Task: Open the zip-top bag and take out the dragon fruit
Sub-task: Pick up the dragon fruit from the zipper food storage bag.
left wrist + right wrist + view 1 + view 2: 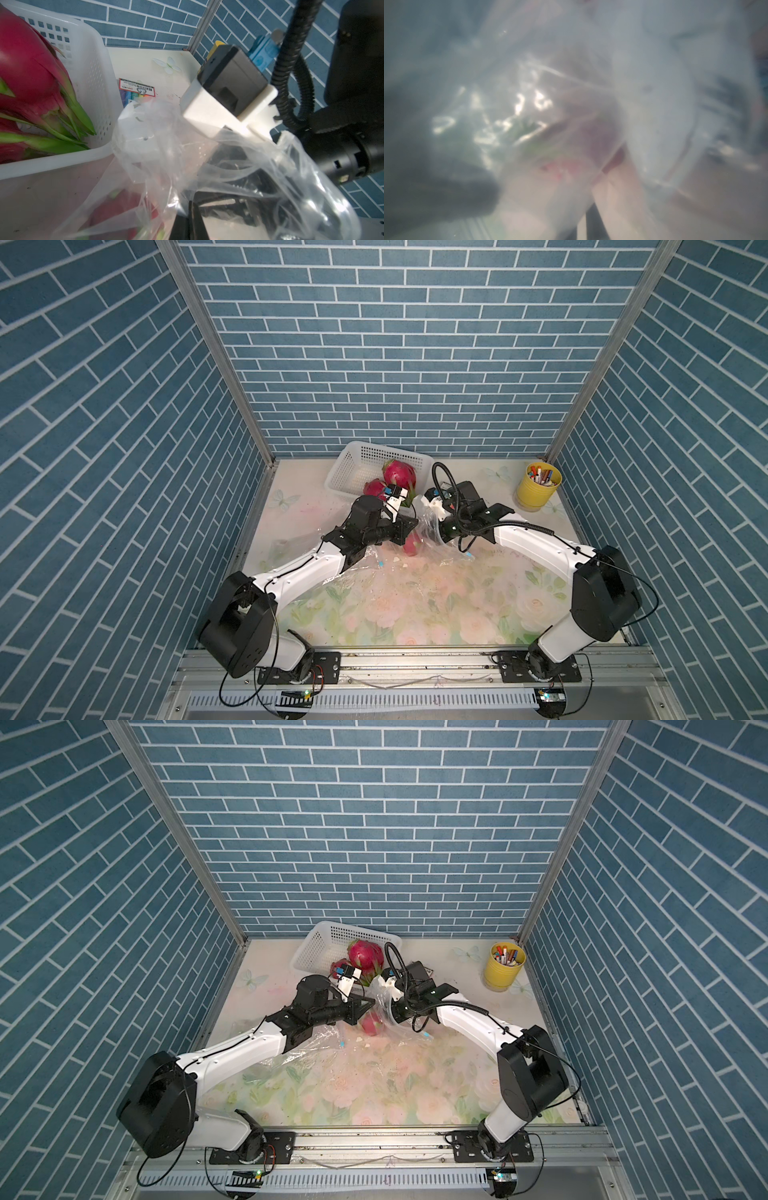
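The clear zip-top bag (374, 562) lies crumpled mid-table between both arms. A pink dragon fruit (412, 546) (371, 1024) sits inside it, and the left wrist view shows it red through the film (124, 209). My left gripper (415, 523) (192, 202) is shut on a pinched fold of the bag, lifting it. My right gripper (430, 531) is buried in bunched plastic just right of the fruit. The right wrist view is fogged by film, with the fruit (591, 133) a pink and green blur, and its jaws do not show clearly.
A white perforated basket (353, 452) (89, 62) at the back holds two more dragon fruits (399, 472) (25, 62). A yellow cup of markers (538, 485) stands back right. A marker pack (136, 91) lies beside the basket. Blue brick walls enclose three sides.
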Motion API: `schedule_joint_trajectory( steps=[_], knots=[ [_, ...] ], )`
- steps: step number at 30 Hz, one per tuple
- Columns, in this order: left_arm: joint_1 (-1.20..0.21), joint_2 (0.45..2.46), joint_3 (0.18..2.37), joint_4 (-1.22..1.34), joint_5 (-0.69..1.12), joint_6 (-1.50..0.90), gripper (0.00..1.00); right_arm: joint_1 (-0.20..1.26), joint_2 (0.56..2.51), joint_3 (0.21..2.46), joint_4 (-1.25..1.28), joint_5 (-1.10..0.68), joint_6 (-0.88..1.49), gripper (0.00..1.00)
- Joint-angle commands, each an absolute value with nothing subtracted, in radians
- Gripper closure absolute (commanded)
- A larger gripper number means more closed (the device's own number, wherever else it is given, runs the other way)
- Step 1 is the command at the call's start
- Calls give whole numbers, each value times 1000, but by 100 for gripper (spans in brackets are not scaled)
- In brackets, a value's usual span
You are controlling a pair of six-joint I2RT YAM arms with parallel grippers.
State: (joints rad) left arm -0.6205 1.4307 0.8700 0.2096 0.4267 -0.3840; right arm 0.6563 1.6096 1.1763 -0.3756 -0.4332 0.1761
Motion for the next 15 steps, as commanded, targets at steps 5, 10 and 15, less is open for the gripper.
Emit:
schedule_joint_trajectory(
  steps=[5,10,15],
  knots=[
    [-621,1482,919,197,438,-351,94,669,1617,1168,-260,-452,150,69],
    [-622,1486,923,192,436,-353,94,670,1621,1133,-182,-483,165,45],
    [-621,1482,929,196,431,-352,94,676,1656,1130,-159,-509,155,41]
  ],
)
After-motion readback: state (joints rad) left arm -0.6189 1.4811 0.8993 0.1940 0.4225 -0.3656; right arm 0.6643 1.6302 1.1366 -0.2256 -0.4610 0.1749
